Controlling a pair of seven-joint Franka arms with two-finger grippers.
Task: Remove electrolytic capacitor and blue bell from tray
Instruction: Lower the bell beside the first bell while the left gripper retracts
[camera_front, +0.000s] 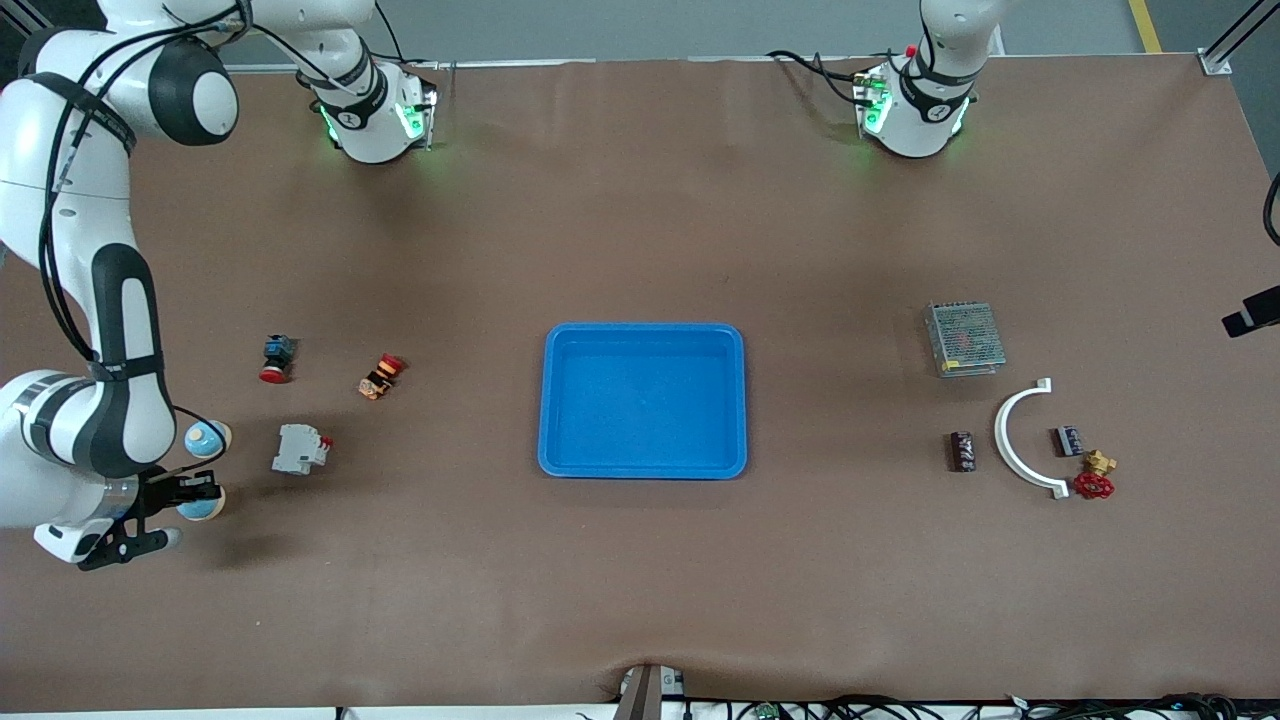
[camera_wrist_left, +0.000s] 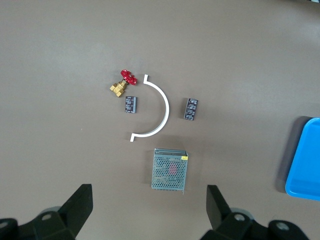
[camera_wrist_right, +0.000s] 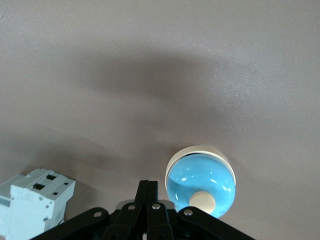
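Toward the left arm's end of the table (camera_front: 640, 560): a mesh-cased power supply (camera_front: 965, 339), a white curved bracket (camera_front: 1022, 440) nearer the front edge, and a brass valve with a red handwheel (camera_front: 1095, 476) just beside the bracket's end. Toward the right arm's end: a white circuit breaker (camera_front: 299, 449), a blue-bodied red push button (camera_front: 277, 358) and an orange-and-red switch (camera_front: 381, 376).

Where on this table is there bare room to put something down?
Inside the blue tray; the wide brown cloth between tray and circuit breaker, and between tray and capacitor. Crowded: the valve, white arc and power supply under the open left gripper; the bells by the shut right gripper.
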